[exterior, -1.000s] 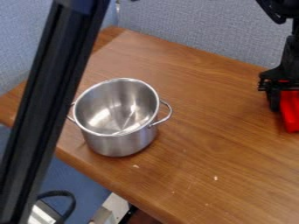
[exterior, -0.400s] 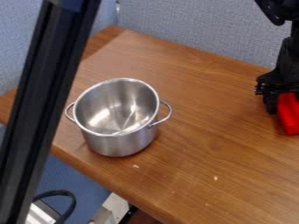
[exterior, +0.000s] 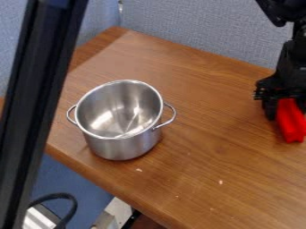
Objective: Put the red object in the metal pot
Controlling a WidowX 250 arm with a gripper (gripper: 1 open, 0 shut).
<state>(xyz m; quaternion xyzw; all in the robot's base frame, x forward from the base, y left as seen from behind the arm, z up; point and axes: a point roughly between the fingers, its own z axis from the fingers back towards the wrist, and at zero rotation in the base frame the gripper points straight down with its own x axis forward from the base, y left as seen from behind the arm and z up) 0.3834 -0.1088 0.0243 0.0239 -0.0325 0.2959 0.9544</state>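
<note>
Two hazards to control during transfer. Note the red object (exterior: 291, 122) at the right side of the wooden table (exterior: 198, 143), well apart from the metal pot (exterior: 121, 121), with its far end grasped in the black gripper (exterior: 277, 93). Expect possible pivoting or slipping from such an end hold. Lift above rim height before crossing; otherwise, risk striking the near loop handle (exterior: 167, 115) and tipping or shoving the pot toward the table edge.
</note>
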